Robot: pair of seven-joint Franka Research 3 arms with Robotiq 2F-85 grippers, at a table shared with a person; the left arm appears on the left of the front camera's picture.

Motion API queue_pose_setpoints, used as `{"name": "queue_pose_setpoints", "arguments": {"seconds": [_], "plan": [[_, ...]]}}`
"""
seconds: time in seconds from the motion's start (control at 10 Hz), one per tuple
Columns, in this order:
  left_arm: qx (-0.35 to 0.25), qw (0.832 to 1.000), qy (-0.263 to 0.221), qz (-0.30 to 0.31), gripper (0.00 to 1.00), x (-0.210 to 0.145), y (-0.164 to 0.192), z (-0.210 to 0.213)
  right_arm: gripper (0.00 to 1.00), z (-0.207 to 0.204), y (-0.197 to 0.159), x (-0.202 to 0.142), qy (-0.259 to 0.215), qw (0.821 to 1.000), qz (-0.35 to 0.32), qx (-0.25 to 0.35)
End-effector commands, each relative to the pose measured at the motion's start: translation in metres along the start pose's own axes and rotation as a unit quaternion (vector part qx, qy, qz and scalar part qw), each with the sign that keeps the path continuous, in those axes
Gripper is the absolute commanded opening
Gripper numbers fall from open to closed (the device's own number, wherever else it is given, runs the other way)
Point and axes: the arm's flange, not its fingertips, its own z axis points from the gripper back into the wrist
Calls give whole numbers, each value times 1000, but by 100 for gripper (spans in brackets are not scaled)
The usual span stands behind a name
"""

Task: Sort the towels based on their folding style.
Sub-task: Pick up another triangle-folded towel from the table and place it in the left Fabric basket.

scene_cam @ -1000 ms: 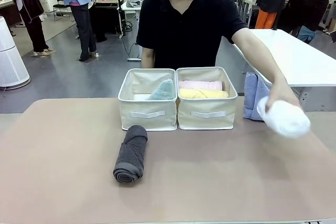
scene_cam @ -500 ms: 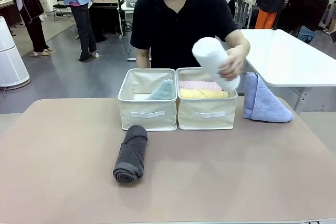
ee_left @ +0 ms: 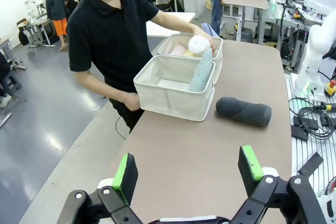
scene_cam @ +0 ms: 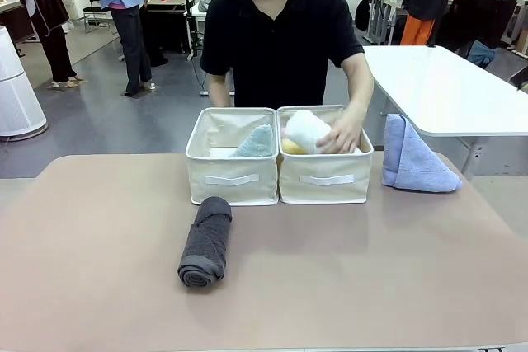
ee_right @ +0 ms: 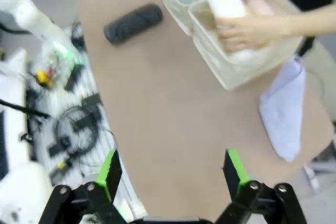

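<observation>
Person's hand (scene_cam: 342, 133) presses white roll (scene_cam: 305, 128) into right bin (scene_cam: 326, 180), beside yellow roll (scene_cam: 288, 147). Teal triangle (scene_cam: 256, 142) stands in left bin (scene_cam: 231, 180). On the table (scene_cam: 346, 286): grey roll (scene_cam: 206, 241) before left bin, blue triangle (scene_cam: 412, 164) just beside right bin. Left gripper (ee_left: 188, 167) and right gripper (ee_right: 170, 167) both spread wide, empty (well back). Risks: reaching in while the hand is there; pinching the grey roll's loose flap, unrolling it; blue fold collapsing if lifted by a corner.
</observation>
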Motion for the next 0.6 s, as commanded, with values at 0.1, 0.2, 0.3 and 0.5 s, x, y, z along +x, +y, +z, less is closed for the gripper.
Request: {"name": "queue_pose_setpoints", "arguments": {"seconds": [0.1, 0.2, 0.3, 0.5], "plan": [[3, 1000, -7, 3, 100, 2, -5, -1, 100, -42, -38, 19, 170, 983, 61, -36], [3, 1000, -7, 3, 100, 2, -5, -1, 100, -58, -39, 14, 187, 976, 109, -31], [3, 1000, -7, 3, 100, 2, -5, -1, 100, -72, -35, 8, 174, 970, 171, -14], [3, 1000, -7, 3, 100, 2, -5, -1, 100, -65, -41, 25, 187, 976, 109, -19]]}}
